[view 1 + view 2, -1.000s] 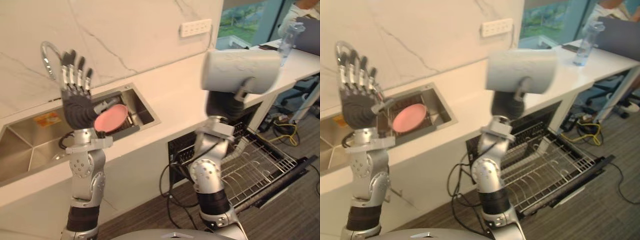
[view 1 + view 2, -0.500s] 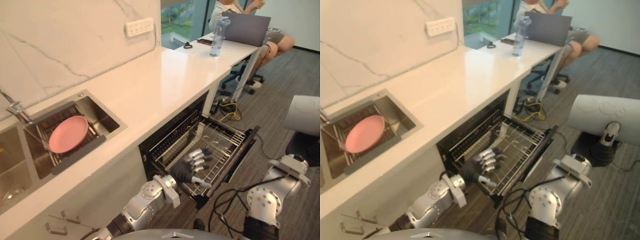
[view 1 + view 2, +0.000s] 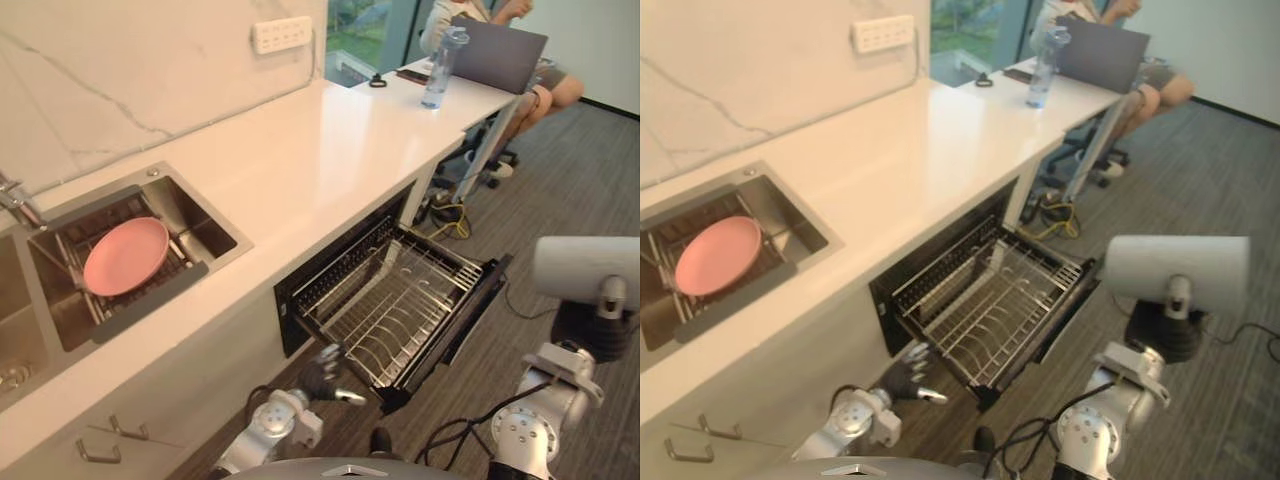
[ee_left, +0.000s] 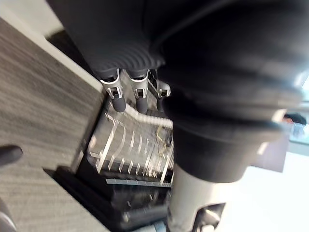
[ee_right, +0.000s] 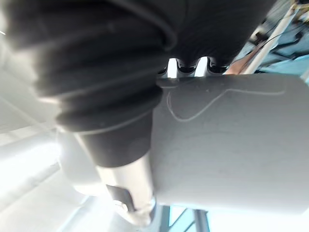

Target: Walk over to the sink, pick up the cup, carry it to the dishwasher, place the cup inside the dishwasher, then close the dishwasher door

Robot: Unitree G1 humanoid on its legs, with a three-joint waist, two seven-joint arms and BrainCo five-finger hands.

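White counter [image 3: 330, 140], pulled-out dishwasher rack [image 3: 400, 310], grey floor [image 3: 565, 175]; right hand [image 3: 592, 330] clamped on cup [image 3: 580, 265], left hand [image 3: 322, 372] apparently loose-fingered

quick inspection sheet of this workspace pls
surface: white countertop, bottle and laptop at its far end
job's things: cup held sideways, beside the open dishwasher; rack pulled out, empty
clutter: pink plate in the sink
hands: right hand curled round the cup; left hand open, low by the rack's front
cables: yellow cables on floor under the far desk end
surroundings: person seated at the laptop; socket strip on wall
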